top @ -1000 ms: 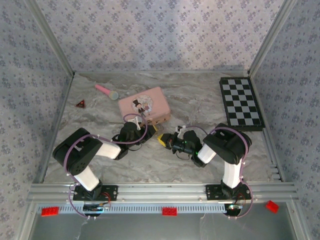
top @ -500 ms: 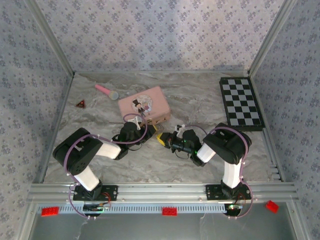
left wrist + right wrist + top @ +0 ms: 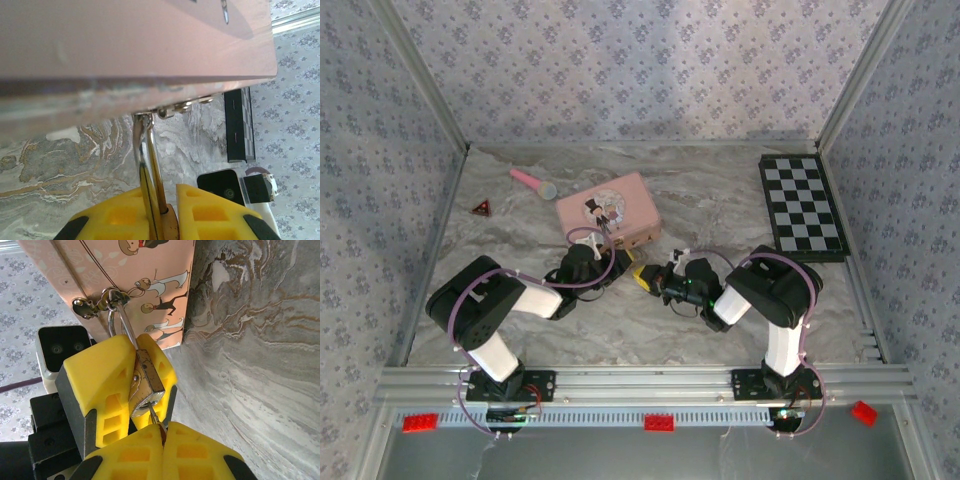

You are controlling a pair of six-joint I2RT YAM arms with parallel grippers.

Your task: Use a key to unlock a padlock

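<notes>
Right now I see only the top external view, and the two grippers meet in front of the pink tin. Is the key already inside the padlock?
Observer: Yes. In the right wrist view the key enters the bottom of the padlock, its other end pinched in the right gripper.
Operator: And who holds the padlock body?
Observer: The left gripper clamps it between its yellow pads.
Operator: Is the padlock free from the tin?
Observer: No, its shackle passes through the hasp on the pink tin.
</notes>
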